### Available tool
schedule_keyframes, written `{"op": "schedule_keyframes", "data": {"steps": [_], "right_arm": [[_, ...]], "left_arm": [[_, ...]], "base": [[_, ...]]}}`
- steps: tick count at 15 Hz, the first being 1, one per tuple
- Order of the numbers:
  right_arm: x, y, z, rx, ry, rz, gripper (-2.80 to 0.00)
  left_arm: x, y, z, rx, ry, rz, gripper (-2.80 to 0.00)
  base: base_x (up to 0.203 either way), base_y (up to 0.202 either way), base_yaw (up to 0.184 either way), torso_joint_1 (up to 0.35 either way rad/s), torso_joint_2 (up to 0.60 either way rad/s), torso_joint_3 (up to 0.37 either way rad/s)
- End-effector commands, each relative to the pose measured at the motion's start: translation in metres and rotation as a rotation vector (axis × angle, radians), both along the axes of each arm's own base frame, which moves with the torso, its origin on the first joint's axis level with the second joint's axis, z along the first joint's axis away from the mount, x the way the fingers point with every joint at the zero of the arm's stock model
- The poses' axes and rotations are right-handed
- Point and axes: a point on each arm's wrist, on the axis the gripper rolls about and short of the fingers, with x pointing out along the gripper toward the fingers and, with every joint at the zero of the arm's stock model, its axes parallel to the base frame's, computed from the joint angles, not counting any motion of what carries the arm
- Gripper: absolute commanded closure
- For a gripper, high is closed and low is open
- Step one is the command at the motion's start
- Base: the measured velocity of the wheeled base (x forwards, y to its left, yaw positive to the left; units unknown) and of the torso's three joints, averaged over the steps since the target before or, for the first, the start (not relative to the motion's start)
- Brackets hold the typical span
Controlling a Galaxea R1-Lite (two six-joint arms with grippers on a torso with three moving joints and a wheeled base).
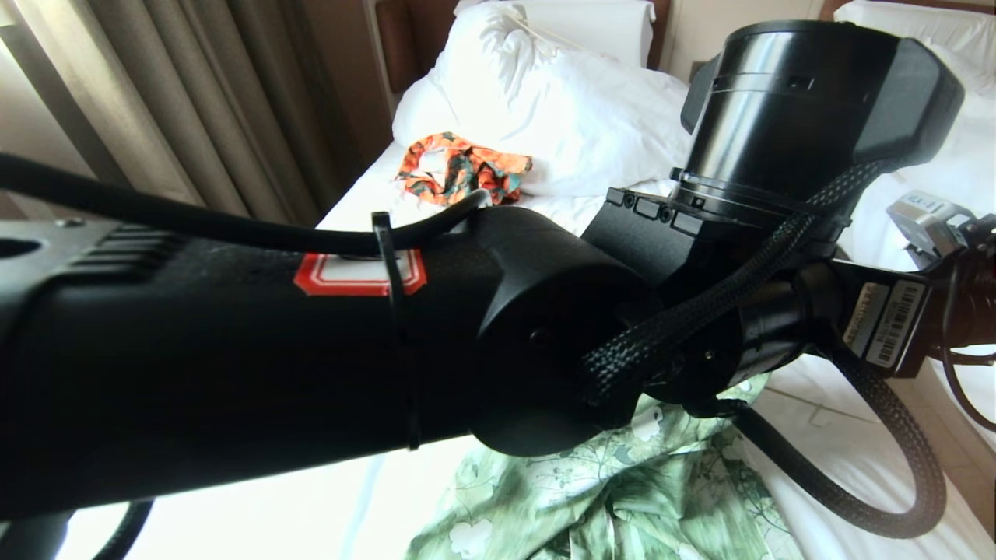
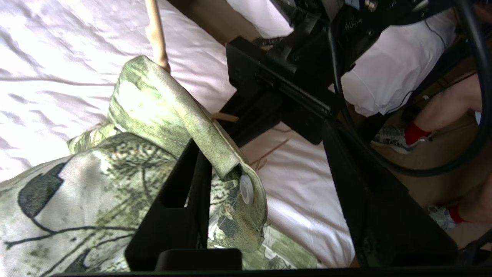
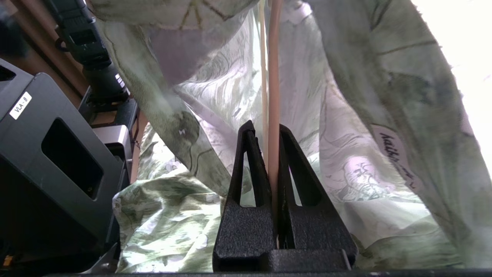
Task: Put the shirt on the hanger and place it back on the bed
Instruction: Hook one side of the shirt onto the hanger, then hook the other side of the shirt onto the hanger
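Observation:
The green flower-print shirt (image 1: 622, 490) lies crumpled on the white bed (image 1: 840, 435), below my arms. In the right wrist view my right gripper (image 3: 265, 134) is shut on the thin cream hanger (image 3: 273, 96), whose bar runs up inside the shirt (image 3: 384, 96) draped round it. My left gripper (image 2: 263, 146) stands open just above the sheet. The shirt's front edge, with a white button (image 2: 246, 189), rests loosely against one finger (image 2: 184, 200). A cream bar of the hanger (image 2: 155, 30) sticks out of the shirt's fold (image 2: 153, 100) beyond.
My left arm (image 1: 233, 350) fills most of the head view. A small orange patterned garment (image 1: 459, 167) lies by the white pillows (image 1: 560, 93), with curtains (image 1: 179, 101) at the left. A person's legs in red socks (image 2: 415, 132) stand beside the bed.

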Motion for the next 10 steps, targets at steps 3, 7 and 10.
{"op": "schedule_keyframes", "data": {"steps": [3, 7, 10], "right_arm": [[0.001, 0.000, 0.000, 0.024, -0.004, 0.015, 0.00], [0.005, 0.000, -0.007, 0.027, 0.019, 0.015, 0.00], [0.008, 0.001, -0.013, 0.027, 0.037, 0.018, 0.00]], "left_arm": [[-0.010, 0.018, 0.009, 0.010, 0.004, -0.001, -2.80], [0.000, 0.048, 0.017, 0.012, 0.005, 0.053, -2.80], [0.000, 0.045, 0.016, 0.011, 0.006, 0.047, -2.80]], "base": [[0.000, 0.000, 0.000, 0.000, 0.00, 0.000], [0.000, 0.000, 0.000, 0.000, 0.00, 0.000], [0.000, 0.000, 0.000, 0.000, 0.00, 0.000]]}}
